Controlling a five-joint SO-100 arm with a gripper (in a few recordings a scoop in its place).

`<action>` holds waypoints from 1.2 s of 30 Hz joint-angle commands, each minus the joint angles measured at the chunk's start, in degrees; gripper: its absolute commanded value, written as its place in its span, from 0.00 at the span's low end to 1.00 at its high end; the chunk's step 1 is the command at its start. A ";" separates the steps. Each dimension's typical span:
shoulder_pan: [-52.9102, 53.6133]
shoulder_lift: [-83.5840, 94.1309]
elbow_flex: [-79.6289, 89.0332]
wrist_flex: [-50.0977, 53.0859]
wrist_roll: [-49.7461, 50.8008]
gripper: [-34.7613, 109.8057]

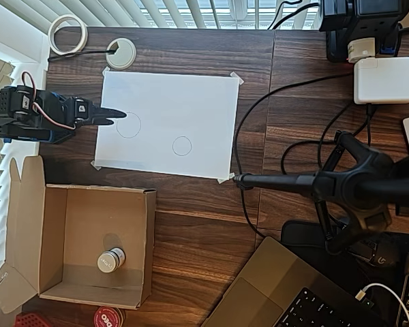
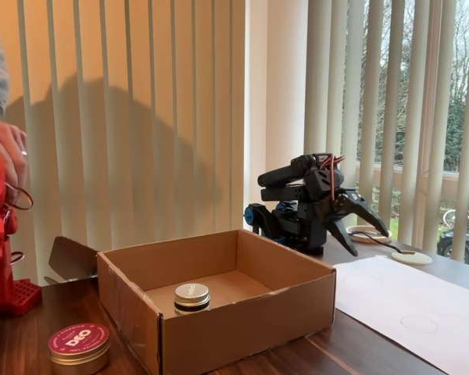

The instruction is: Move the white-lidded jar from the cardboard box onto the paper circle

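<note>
The small short round jar with a flat whitish-grey lid point(image 1: 111, 259) stands upright on the floor of the large brown corrugated cardboard box point(image 1: 144, 245), near its middle; the fixed view shows a dark body under the lid, and the lettering is too faint to read. The smaller pencilled circle point(image 1: 182, 146) on the white taped paper sheet point(image 1: 191, 102) lies beyond the box. The dark two-finger gripper point(image 1: 114, 114) holds nothing, fingers wide apart, its tip over the larger pencilled circle point(image 1: 129, 125). A red round tin point(image 2: 78, 347) beside the box is cut off in the overhead view.
</note>
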 commanded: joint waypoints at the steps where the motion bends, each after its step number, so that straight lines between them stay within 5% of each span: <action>1: 2.99 -9.23 -9.58 -7.21 -7.56 0.51; 16: 23.38 -49.39 -39.29 -38.32 -44.21 0.51; 36: 53.00 -85.34 -54.58 -66.18 -71.46 0.51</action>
